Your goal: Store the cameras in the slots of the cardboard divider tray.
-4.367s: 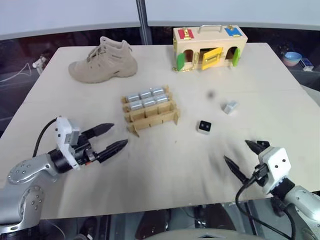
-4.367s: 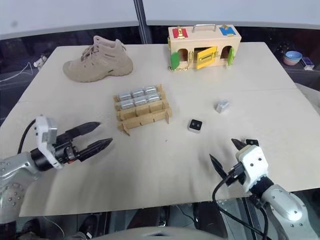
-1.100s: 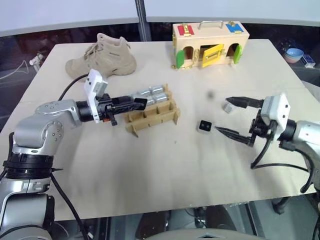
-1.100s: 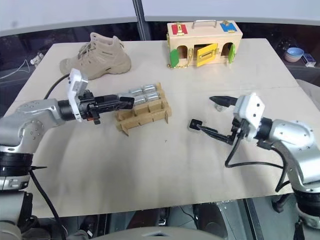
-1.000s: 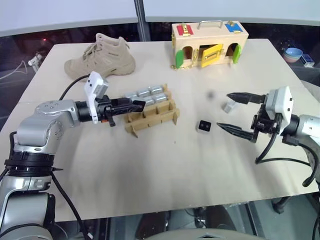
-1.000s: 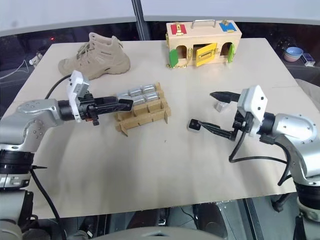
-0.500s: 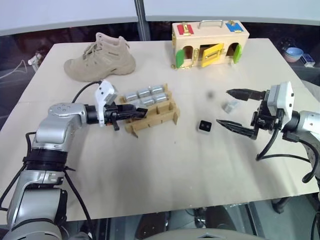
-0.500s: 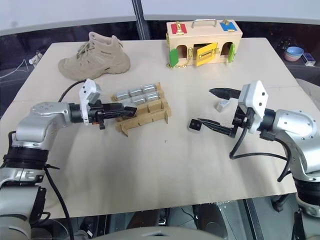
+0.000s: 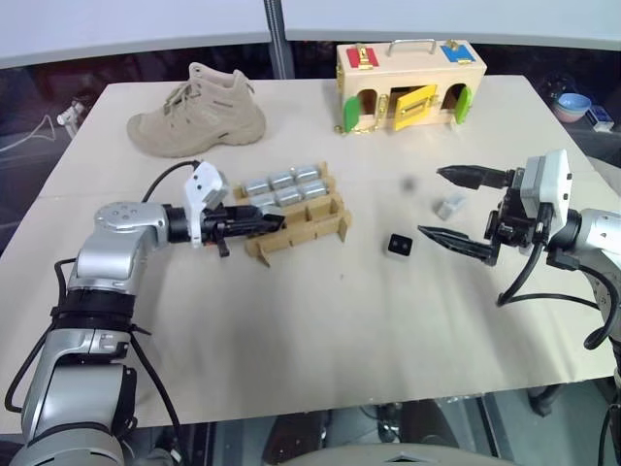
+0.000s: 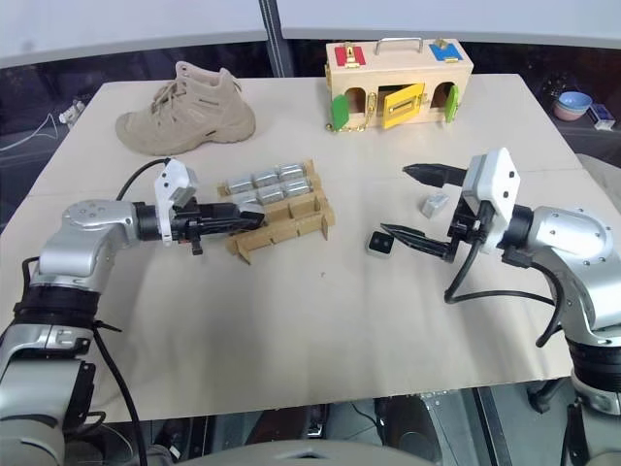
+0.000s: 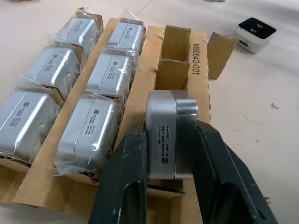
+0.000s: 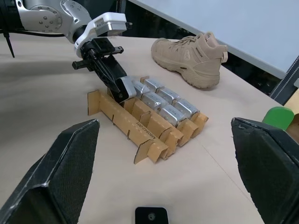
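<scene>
The cardboard divider tray (image 9: 303, 233) lies mid-table, its far two rows filled with several wrapped silver cameras (image 9: 283, 187). My left gripper (image 9: 273, 221) is shut on a silver-grey camera (image 11: 170, 116), held just above the tray's left end over a slot in a near row (image 11: 175, 70). Two loose cameras lie on the table to the right: one with a black face (image 9: 397, 245) and a silver one (image 9: 449, 206). My right gripper (image 9: 433, 203) hovers wide open near the silver one, with nothing in it.
A tan boot (image 9: 199, 112) sits at the far left and a wooden box with coloured doors (image 9: 408, 73) at the far middle. A blue bowl (image 9: 569, 105) rests beyond the table's right edge. Bare tabletop stretches in front of the tray.
My left gripper has sunk a little toward the tray with the camera still in it. Seconds earlier both arms were low at the table's near edge, the left gripper open.
</scene>
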`<control>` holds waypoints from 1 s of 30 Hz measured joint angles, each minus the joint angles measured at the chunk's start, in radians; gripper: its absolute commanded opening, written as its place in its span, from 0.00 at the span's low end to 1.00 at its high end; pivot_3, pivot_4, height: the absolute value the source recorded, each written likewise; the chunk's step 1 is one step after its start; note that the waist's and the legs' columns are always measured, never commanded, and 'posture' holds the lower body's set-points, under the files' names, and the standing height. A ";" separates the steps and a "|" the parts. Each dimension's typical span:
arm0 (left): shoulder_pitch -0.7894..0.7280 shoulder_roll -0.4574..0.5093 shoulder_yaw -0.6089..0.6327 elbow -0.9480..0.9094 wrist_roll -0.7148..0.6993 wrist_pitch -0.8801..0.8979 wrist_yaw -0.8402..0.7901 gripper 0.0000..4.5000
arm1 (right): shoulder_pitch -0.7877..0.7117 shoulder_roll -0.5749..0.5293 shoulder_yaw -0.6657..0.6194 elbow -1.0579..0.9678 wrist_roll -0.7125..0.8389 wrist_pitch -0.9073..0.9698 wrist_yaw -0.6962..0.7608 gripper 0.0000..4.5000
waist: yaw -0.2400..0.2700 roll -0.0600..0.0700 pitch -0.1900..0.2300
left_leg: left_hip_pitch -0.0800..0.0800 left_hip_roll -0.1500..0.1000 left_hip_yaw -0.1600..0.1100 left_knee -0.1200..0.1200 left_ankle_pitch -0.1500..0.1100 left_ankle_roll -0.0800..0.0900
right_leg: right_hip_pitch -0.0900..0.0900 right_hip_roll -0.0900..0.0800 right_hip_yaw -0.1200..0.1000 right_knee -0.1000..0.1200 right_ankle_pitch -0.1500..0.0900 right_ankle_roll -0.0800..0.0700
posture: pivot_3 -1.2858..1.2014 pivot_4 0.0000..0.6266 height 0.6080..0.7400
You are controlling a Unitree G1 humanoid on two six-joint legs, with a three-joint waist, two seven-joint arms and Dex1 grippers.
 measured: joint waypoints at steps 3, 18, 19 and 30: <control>0.011 0.000 0.009 -0.010 0.002 -0.002 0.001 0.16 | -0.001 0.000 0.000 0.000 0.000 0.000 0.001 0.99 | 0.000 0.000 0.000 | 0.000 0.000 0.000 0.000 0.000 0.000 | 0.000 0.000 0.000 0.000 0.000 0.000 | 0.52 0.24 1.00; 0.027 -0.052 0.059 -0.042 -0.020 0.018 0.044 0.16 | -0.004 -0.001 0.001 0.001 0.001 0.002 0.005 0.99 | 0.001 0.000 0.000 | 0.000 0.000 0.000 0.001 0.000 0.000 | 0.000 0.000 0.000 0.000 0.000 0.000 | 0.52 0.24 1.00; 0.025 -0.053 0.060 -0.042 -0.021 0.022 0.045 0.16 | -0.005 -0.001 0.001 0.001 0.001 0.002 0.004 0.99 | 0.000 0.000 0.000 | 0.000 0.000 0.000 0.001 0.000 0.000 | 0.000 0.000 0.000 0.000 0.000 0.000 | 0.52 0.24 1.00; -0.013 -0.034 0.048 0.019 -0.002 0.046 -0.020 0.16 | -0.005 0.021 0.012 0.001 -0.010 -0.004 -0.010 0.99 | -0.001 0.000 0.000 | 0.000 0.000 0.001 0.001 0.000 0.000 | 0.000 0.000 0.000 0.001 0.000 0.000 | 0.52 0.24 1.00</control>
